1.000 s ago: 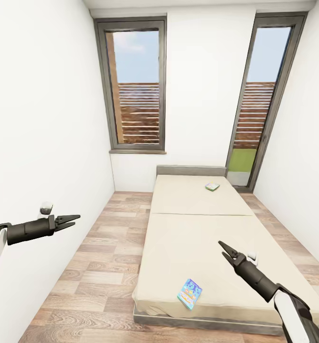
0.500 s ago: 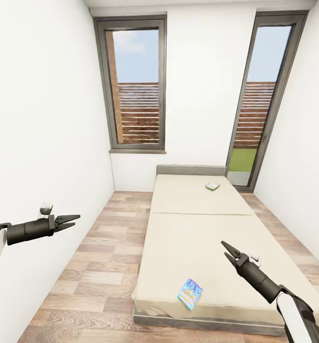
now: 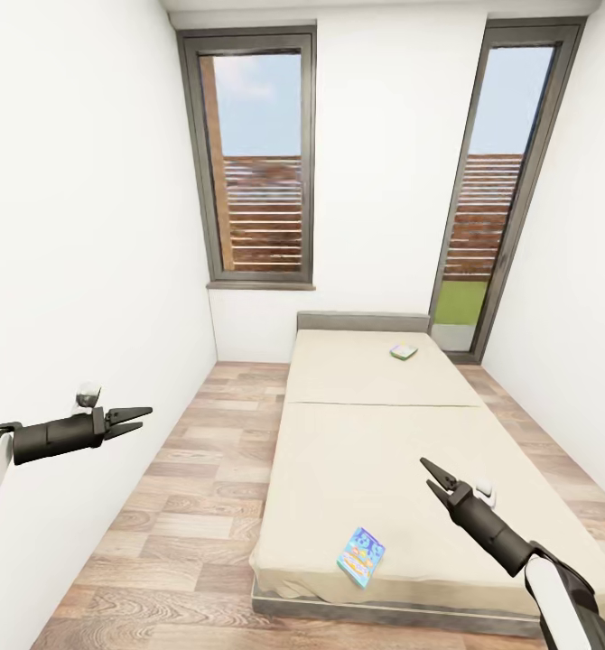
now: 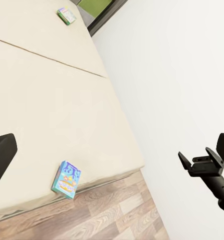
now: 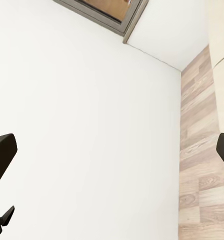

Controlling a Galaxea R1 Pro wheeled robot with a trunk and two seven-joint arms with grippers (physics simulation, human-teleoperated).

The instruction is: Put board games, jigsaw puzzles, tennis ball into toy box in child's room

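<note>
Head view — blue board game (image 3: 360, 556) on bed (image 3: 339, 451)

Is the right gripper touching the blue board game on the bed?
Apart. In the head view, the right gripper hangs open above the bed, with bare mattress between it and the blue board game.

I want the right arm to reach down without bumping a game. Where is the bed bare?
The bed is mostly bare: the whole stretch between the blue board game at the near edge and the white-green board game by the headboard. The right gripper hangs over that open middle; nothing is crowded.
</note>
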